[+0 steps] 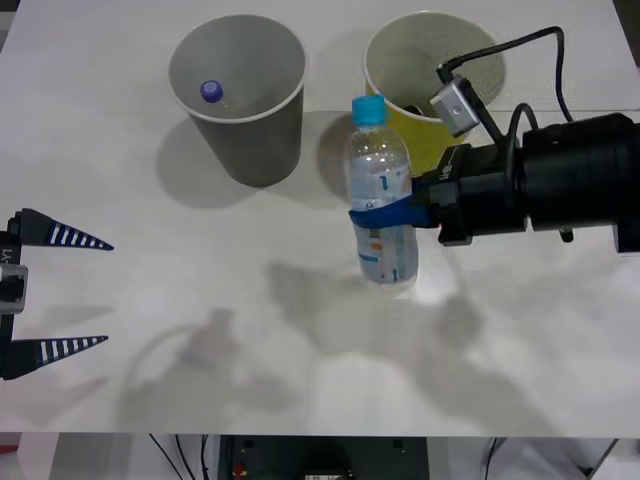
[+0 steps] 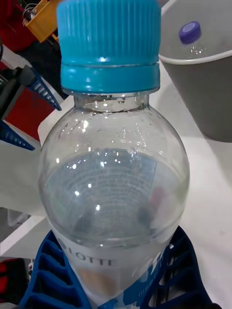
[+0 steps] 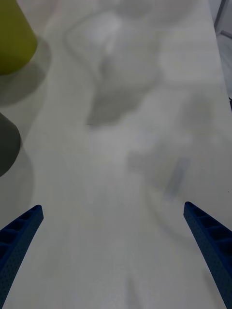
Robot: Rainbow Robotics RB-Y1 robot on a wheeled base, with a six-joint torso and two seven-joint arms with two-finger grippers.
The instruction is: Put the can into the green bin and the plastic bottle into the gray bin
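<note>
My right gripper (image 1: 385,215) is shut on the plastic bottle (image 1: 380,200), a clear one with a cyan cap and a blue-and-white label. It holds the bottle upright over the middle of the table, just in front of the green bin (image 1: 420,140). In the right wrist view the bottle (image 2: 116,183) sits between the blue fingers (image 2: 43,275). The gray bin (image 1: 262,140) stands at the back left, beside the green one. My left gripper (image 1: 105,293) hangs open at the table's left edge, holding nothing. The can is partly in view inside the green bin.
A bottle with a purple cap (image 1: 211,91) lies inside the gray bin (image 2: 208,91). The left wrist view shows bare white table, with the green bin (image 3: 14,38) and the gray bin (image 3: 7,145) at one side. A camera cable arcs over the green bin.
</note>
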